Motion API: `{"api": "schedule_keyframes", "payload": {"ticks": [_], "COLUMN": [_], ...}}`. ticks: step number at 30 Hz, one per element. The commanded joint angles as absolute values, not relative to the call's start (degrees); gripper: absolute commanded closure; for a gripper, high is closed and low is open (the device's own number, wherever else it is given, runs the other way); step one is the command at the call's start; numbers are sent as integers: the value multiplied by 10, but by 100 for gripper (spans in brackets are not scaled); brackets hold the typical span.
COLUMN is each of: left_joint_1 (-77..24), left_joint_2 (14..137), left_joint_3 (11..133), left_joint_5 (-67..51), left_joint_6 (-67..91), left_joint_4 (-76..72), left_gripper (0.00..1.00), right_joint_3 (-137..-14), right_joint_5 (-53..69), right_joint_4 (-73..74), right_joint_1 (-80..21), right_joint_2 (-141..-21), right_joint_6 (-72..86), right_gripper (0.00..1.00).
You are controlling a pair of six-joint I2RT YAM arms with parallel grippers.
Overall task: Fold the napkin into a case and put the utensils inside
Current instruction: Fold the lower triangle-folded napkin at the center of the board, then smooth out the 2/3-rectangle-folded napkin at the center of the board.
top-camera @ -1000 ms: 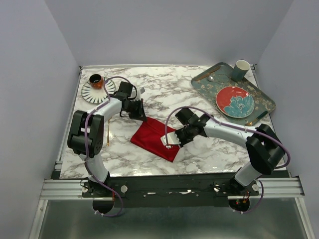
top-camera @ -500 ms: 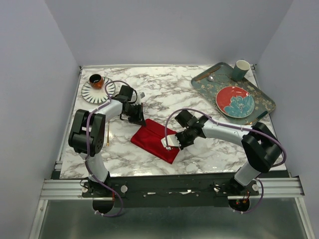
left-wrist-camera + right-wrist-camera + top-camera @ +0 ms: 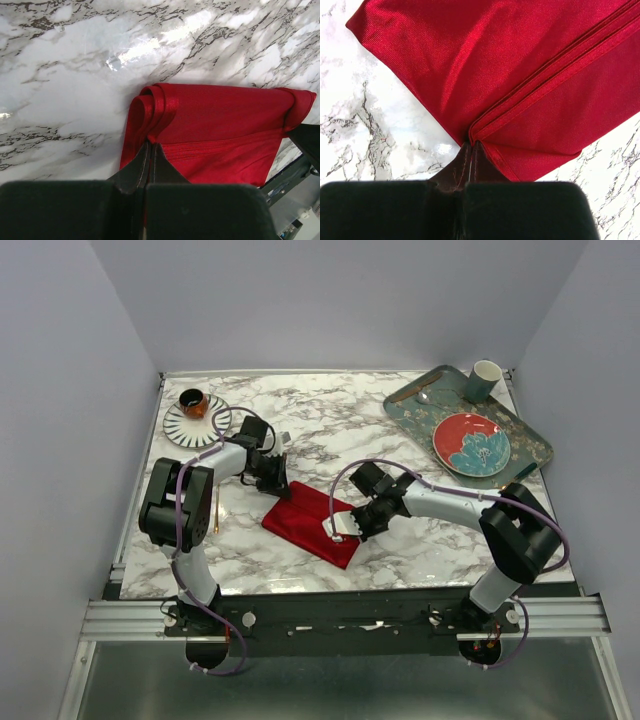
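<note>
Marble table (image 3: 340,415): left end effector (image 3: 151,146), right end effector (image 3: 471,144) pinch napkin (image 3: 300,515).

Napkin (image 3: 308,522) drawn left, narrower; left pincer (image 3: 273,484), right pincer (image 3: 337,531) (both pinching) shifted leftward.

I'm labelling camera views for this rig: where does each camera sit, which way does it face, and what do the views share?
Top external: above and behind the bases, looking down on the table; both arms show, left gripper and right gripper pinching the napkin.
Left wrist: on the left arm, looking down past its shut fingers at a napkin corner.
Right wrist: likewise on the right arm, at the folded edge.
All share the red napkin.
</note>
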State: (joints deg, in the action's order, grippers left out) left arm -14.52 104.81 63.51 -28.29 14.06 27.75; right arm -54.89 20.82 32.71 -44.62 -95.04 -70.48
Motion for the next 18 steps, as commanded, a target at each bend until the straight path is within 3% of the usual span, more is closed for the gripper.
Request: {"api": "schedule_keyframes", "payload": {"ticks": [1,18], "left_joint_1": [-135,-120], "left_joint_2": [1069,1043], "left_joint_3": [629,616], "left_joint_5": [-250,-271], "left_joint_6": [128,125], "left_joint_4": [299,304], "left_gripper": [100,100], "right_joint_3": [-540,-561], "right_joint_5": [183,143], "right_joint_4": [330,329], "right_joint_1": [-445,-403], "right_joint_2": [-984,-1004], "right_joint_6": [-711,-794], "right_gripper": [99,99]}}
